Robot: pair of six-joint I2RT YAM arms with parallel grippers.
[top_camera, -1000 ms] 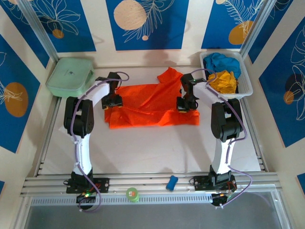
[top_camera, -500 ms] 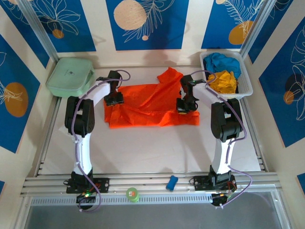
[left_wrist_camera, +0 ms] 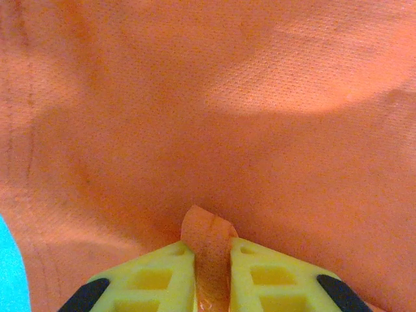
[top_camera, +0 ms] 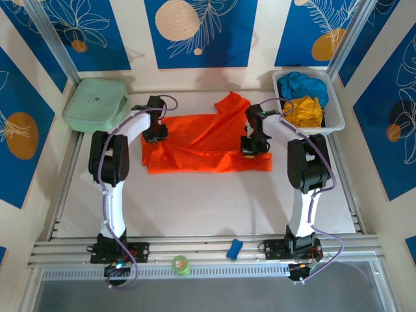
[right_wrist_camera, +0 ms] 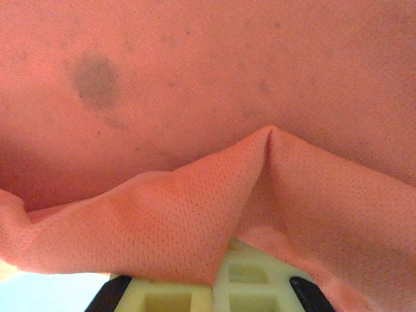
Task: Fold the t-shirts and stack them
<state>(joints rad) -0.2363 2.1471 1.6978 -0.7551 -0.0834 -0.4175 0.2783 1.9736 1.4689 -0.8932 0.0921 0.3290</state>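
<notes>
**Both claws on the orange shirt, and the left one has a thin bite**

The orange t-shirt (top_camera: 201, 148) lies spread across the tabletop (top_camera: 195, 201), closer to the far edge than the near one, with a loose flap poking toward the far edge. The left claw (top_camera: 155, 133) is at the shirt's left end. On its wrist view the yellow fingers (left_wrist_camera: 162, 276) are nipped together on a small upright tab of orange cloth. The right claw (top_camera: 249, 145) is over the shirt's right part, drawn shut. Cloth drapes over its fingers (right_wrist_camera: 172, 296), so the pinch itself is hidden, but the ridge of fabric running into it suggests it holds a fold.

The yellow t-shirt (top_camera: 304, 110) and blue t-shirt (top_camera: 300, 83) wait bundled in the basket (top_camera: 311, 130) at the far right corner (untouched so far).

That left grip is the worry. It's only a sliver of thin fabric, and a quick lift could pull it free and drop that end. If either claw has caught just the top layer, the fold will drag lopsided. If the two arms move unevenly, the shirt will twist and that far flap will be left sticking out.
</notes>
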